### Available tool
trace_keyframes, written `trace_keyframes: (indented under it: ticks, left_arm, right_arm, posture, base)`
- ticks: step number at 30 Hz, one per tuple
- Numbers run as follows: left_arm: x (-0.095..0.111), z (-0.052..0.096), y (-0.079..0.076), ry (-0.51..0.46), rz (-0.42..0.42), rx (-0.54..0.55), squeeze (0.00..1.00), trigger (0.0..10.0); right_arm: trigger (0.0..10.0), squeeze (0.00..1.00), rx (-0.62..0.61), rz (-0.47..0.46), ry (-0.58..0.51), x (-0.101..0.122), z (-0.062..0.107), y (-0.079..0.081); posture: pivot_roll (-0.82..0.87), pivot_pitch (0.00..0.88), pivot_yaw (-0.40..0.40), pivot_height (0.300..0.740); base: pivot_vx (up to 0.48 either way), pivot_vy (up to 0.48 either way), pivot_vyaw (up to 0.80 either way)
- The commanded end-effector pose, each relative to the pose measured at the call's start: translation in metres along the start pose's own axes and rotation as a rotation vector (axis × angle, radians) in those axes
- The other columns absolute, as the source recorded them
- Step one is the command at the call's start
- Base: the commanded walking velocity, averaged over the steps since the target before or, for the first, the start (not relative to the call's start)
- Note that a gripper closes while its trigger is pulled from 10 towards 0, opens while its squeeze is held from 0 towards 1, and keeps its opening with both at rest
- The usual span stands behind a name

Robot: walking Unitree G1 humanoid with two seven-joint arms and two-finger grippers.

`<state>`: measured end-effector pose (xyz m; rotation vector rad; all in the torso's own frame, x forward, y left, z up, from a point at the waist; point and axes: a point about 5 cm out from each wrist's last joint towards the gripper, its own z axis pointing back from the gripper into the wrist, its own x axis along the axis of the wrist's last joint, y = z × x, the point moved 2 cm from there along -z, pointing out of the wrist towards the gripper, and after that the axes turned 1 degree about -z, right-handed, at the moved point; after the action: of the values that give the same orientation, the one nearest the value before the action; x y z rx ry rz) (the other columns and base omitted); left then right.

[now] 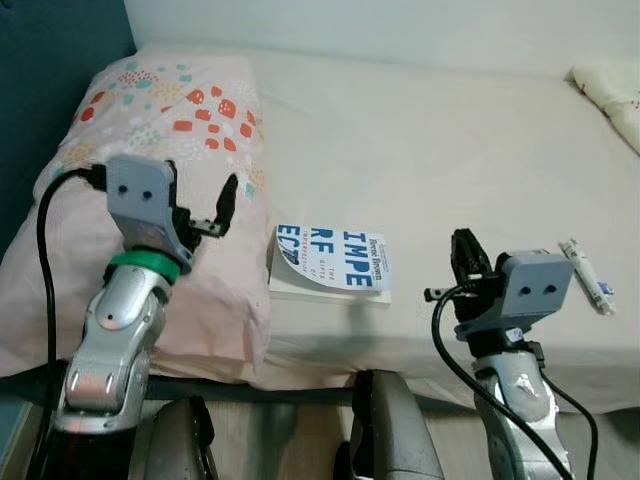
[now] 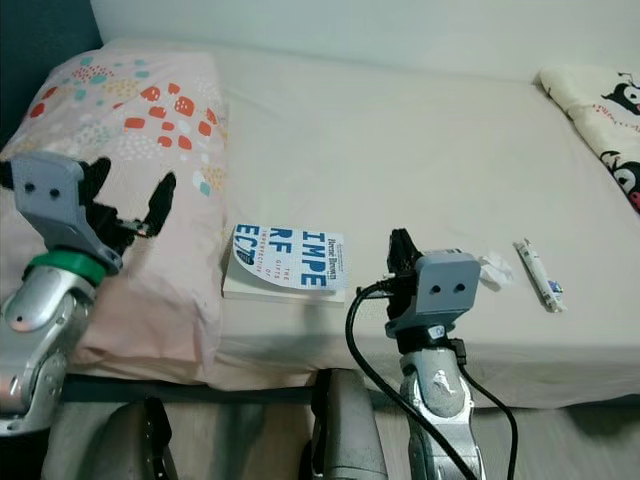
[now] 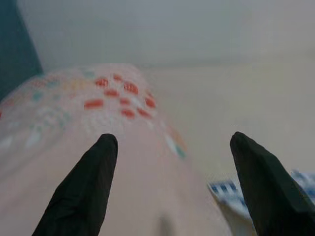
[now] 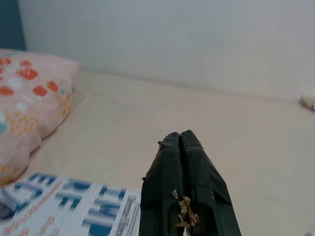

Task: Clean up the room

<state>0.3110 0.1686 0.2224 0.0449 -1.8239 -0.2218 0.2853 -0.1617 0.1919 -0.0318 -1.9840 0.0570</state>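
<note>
A white book [image 1: 333, 262] with blue letters lies flat on the beige bed [image 1: 430, 140], beside a pink pillow [image 1: 170, 140] with red and teal dots. My left gripper [image 2: 128, 187] hovers open over the pillow's near part, its fingers [image 3: 93, 167] wide apart with nothing between them. My right gripper [image 1: 463, 243] is shut and low over the bed, just right of the book; small brown crumbs cling to its fingertips [image 4: 183, 209]. A crumpled white tissue [image 2: 493, 268] and a slim white tube [image 2: 537, 273] lie to its right.
A cream cloth with black cartoon prints [image 2: 600, 100] lies at the bed's far right corner. A dark teal wall [image 1: 50, 60] rises behind the pillow, and a white wall runs along the bed's far side. The bed's front edge is right before me.
</note>
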Motion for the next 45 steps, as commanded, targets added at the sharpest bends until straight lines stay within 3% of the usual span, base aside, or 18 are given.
trace_keyframes:
  ticks: [1, 8, 16, 22, 35, 45]
  left_arm:
    - [0.001, 0.003, -0.005, 0.004, -0.041, -0.021, 0.0, 10.0]
    - [-0.016, 0.007, -0.009, 0.062, -0.059, -0.011, 0.0, 10.0]
    - [-0.011, 0.006, -0.019, 0.059, -0.035, -0.012, 0.0, 10.0]
    - [-0.008, -0.004, -0.028, 0.041, -0.019, -0.026, 0.0, 10.0]
    - [-0.008, -0.009, -0.036, 0.04, 0.001, -0.034, 0.0, 10.0]
    - [-0.007, -0.01, -0.037, 0.037, 0.003, -0.037, 0.0, 10.0]
  right_arm:
    - [10.0, 0.0, -0.006, 0.023, 0.004, -0.001, -0.002, -0.003]
    - [10.0, 0.0, 0.051, 0.039, -0.035, 0.006, -0.016, 0.004]
    - [10.0, 0.0, 0.069, 0.028, -0.025, 0.003, -0.017, 0.008]
    - [10.0, 0.0, 0.059, 0.028, -0.01, -0.001, -0.014, 0.006]
    - [10.0, 0.0, 0.058, 0.031, 0.003, -0.007, -0.013, 0.005]
    - [10.0, 0.0, 0.058, 0.014, 0.03, -0.013, -0.014, 0.007]
  posture:
    - [0.05, 0.113, -0.064, 0.591]
    - [0.07, 0.114, -0.088, 0.619]
    - [0.07, 0.112, -0.091, 0.647]
    - [0.06, 0.107, -0.084, 0.675]
    - [0.05, 0.088, -0.079, 0.74]
    - [0.05, 0.081, -0.079, 0.74]
  base:
    - [0.0, 0.0, 0.0]
    - [0.0, 0.0, 0.0]
    - [0.0, 0.0, 0.0]
    - [0.0, 0.0, 0.0]
    - [0.0, 0.0, 0.0]
    - [0.0, 0.0, 0.0]
